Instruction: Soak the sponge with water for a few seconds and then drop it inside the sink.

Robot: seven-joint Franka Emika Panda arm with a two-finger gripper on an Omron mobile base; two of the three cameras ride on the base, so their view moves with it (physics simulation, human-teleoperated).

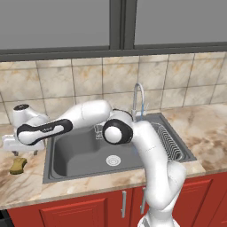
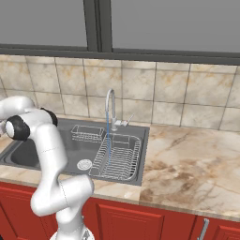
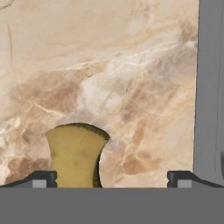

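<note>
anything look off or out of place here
The water is running into the sink with nothing under it; the sponge lies on the counter left of the basin, between the open gripper fingers but nearer one finger.

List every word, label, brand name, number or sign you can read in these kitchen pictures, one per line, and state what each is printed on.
None: no readable text shows in any of the three views.
The sponge, the sink, the faucet, the dish rack, the tiled wall and the red cabinet doors all carry no lettering.
The robot arm has dark bands but no legible marking.
</note>
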